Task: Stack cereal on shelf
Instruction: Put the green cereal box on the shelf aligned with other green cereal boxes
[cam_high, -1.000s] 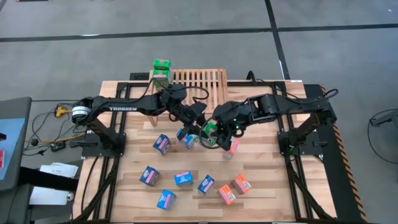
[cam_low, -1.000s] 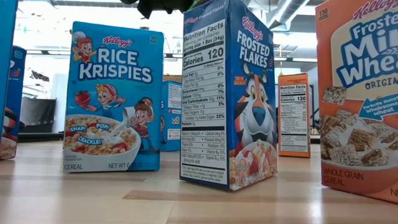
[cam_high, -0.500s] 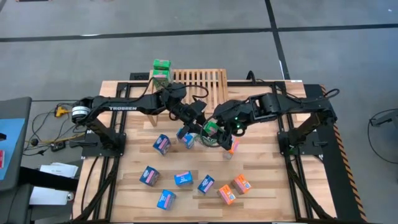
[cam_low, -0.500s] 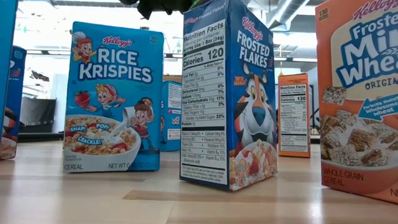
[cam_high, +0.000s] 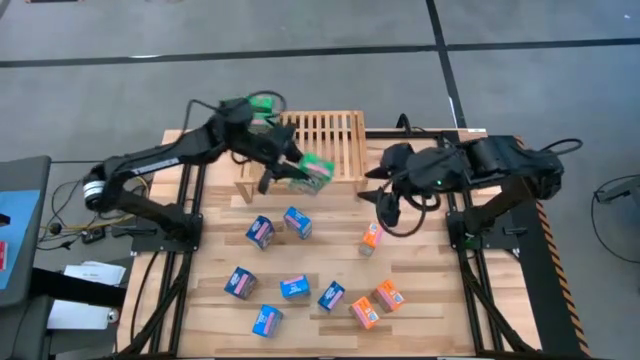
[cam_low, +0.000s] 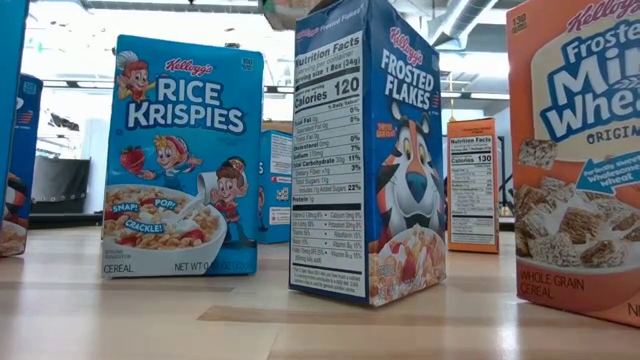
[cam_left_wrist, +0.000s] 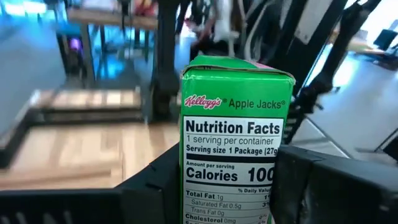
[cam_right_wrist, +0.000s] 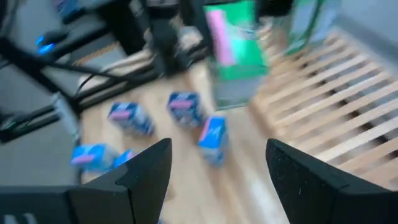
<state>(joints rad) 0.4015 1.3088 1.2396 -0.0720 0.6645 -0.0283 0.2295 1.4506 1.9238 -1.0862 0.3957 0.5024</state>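
My left gripper (cam_high: 303, 171) is shut on a green Apple Jacks cereal box (cam_high: 316, 172), held in the air over the middle of the near edge of the light-wood slatted shelf (cam_high: 330, 135). The box fills the middle of the left wrist view (cam_left_wrist: 236, 143). Two more green boxes stand at the shelf's far left corner. My right gripper (cam_high: 386, 208) is open and empty, right of the shelf; its wrist view shows the held box (cam_right_wrist: 235, 50) and the slats (cam_right_wrist: 323, 93). Several blue and orange boxes (cam_high: 296, 222) lie on the table. My left gripper pinches the green box between its two fingers (cam_left_wrist: 155, 186), one on each of two opposite sides (cam_left_wrist: 186, 180), with the Nutrition Facts face toward the wrist camera. The fingers come from the table's left. The box is lifted clear of table and shelf.
Loose boxes lie across the table's near half: blue ones (cam_high: 260, 232) (cam_high: 294, 288) and orange ones (cam_high: 372, 236) (cam_high: 377, 303). The low view shows them close up: Rice Krispies (cam_low: 180, 160), Frosted Flakes (cam_low: 370, 150) and Mini-Wheats (cam_low: 580, 150).
Both grippers met at the green box just in front of the shelf. My left gripper has since carried the box up and toward the far left, to the middle of the shelf's near edge. My right gripper has come off the box and drawn back toward the table's right.
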